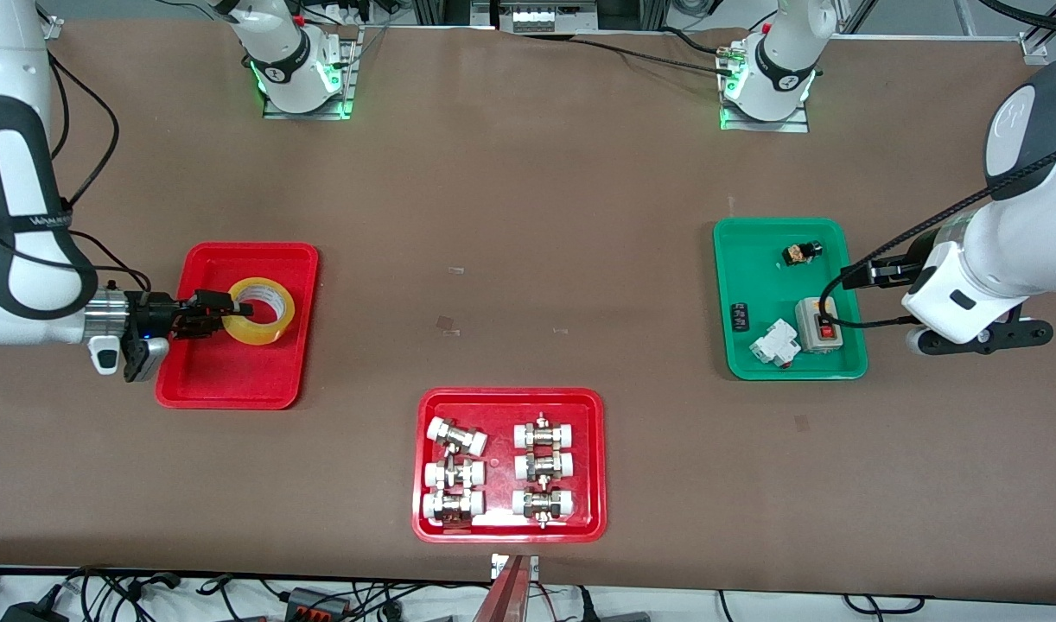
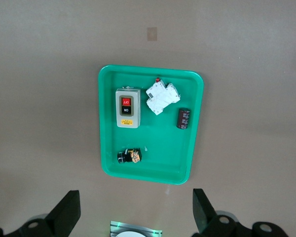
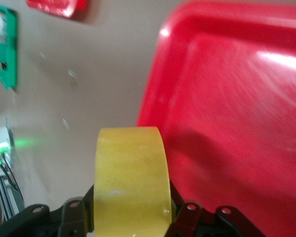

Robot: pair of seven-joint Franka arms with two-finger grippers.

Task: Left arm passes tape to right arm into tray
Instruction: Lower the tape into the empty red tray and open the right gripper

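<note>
Brown tabletop | plain red tray at 9 o'clock | right end effector over tray, clamped on yellowish tape roll | left end effector spread wide, unladen, beside green tray at 3 o'clock, waiting

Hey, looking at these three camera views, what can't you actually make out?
- Front view: whether the tape rests on the red tray or hangs just above it; the right gripper hides its underside.
- Right wrist view: the tape's core, hidden by the roll's own outer side.
- Left wrist view: the left gripper is open over bare table; small print on the switch box is too small.
</note>
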